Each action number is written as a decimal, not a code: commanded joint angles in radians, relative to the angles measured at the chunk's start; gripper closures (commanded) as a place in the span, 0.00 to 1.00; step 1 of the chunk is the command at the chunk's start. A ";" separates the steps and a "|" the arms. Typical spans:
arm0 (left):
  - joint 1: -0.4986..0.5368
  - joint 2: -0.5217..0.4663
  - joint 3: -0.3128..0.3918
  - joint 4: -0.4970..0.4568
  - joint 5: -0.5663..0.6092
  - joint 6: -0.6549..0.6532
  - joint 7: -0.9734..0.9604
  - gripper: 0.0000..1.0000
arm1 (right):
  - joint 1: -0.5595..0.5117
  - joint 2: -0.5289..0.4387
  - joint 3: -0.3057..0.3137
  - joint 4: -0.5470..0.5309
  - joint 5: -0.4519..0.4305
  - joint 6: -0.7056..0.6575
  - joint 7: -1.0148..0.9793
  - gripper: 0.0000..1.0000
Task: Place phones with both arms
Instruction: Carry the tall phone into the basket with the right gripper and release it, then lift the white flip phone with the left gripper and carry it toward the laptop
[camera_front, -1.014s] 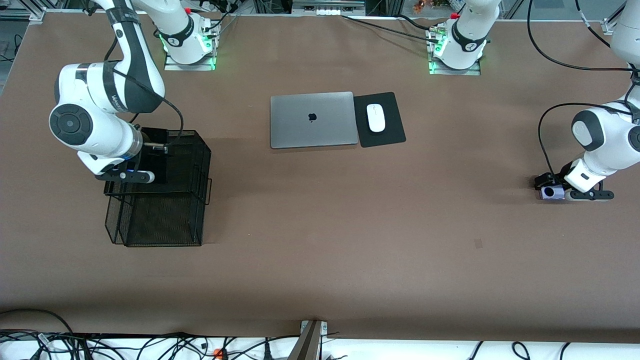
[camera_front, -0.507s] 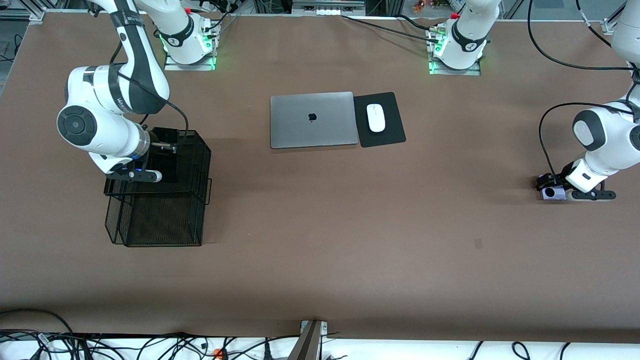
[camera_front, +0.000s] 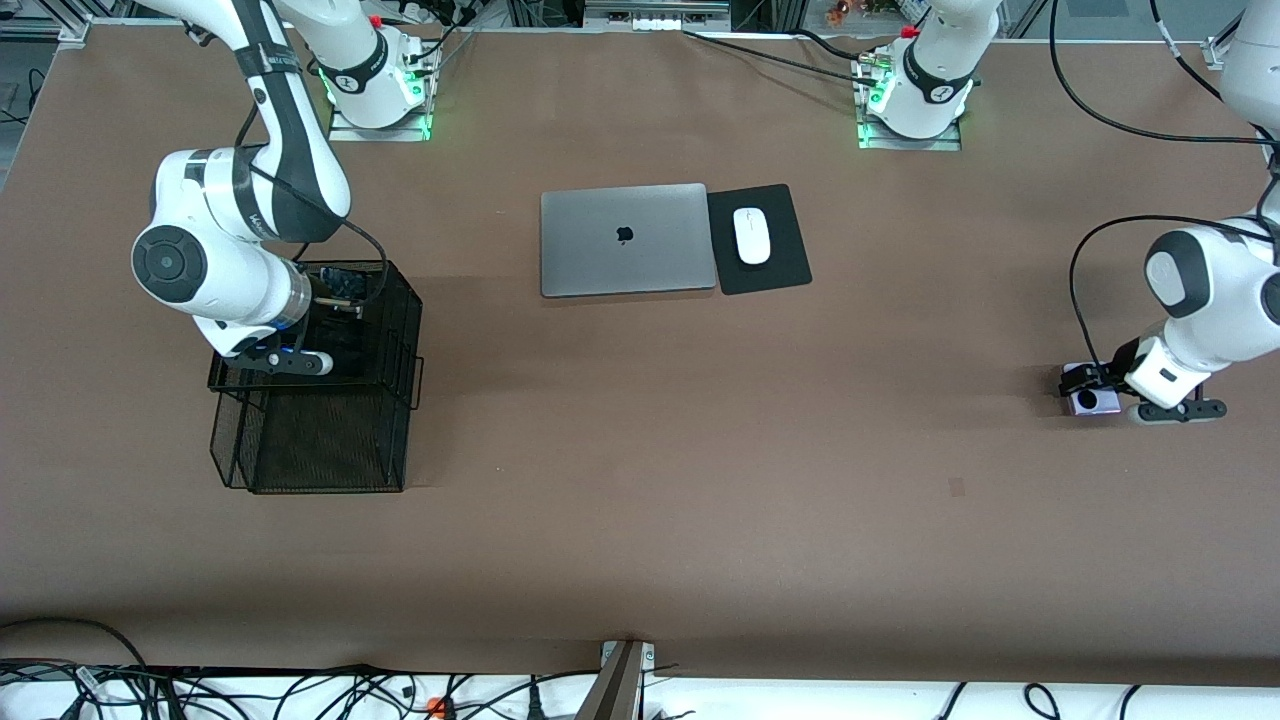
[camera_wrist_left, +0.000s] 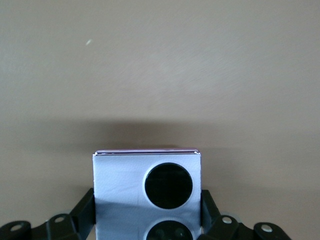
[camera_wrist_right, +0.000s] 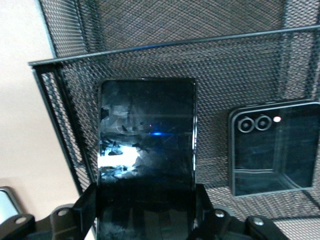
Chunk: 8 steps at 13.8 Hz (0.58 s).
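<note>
The long black slab phone (camera_wrist_right: 146, 150) was squeezed tight in the right pincer (camera_wrist_right: 145, 210), over the black wire mesh basket (camera_front: 330, 420) at the worktop's (camera_front: 640, 500) nine o'clock end. The small squarish black flip phone (camera_wrist_right: 275, 150) lay inside that basket. At three o'clock, the left pincer (camera_wrist_left: 150, 225) gripped the small lilac-white flip phone (camera_wrist_left: 147, 192).

In the right wrist view we see our right hand (camera_wrist_right: 145, 212) clamped on the long black slab phone (camera_wrist_right: 146, 155), its glossy face catching blue glints, over the black mesh basket (camera_wrist_right: 200, 60). Beside it, the small squarish black flip phone (camera_wrist_right: 275, 150) lies flat on the mesh floor.
</note>
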 joint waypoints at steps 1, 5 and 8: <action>-0.020 -0.037 -0.065 0.053 0.005 -0.145 -0.119 0.94 | 0.011 0.016 -0.005 -0.004 0.027 0.028 0.001 0.79; -0.144 -0.052 -0.116 0.081 0.014 -0.196 -0.357 0.94 | 0.011 0.019 -0.005 -0.001 0.027 0.027 0.000 0.26; -0.282 -0.039 -0.112 0.140 0.017 -0.256 -0.523 0.95 | 0.011 0.017 -0.006 0.005 0.029 0.025 0.001 0.01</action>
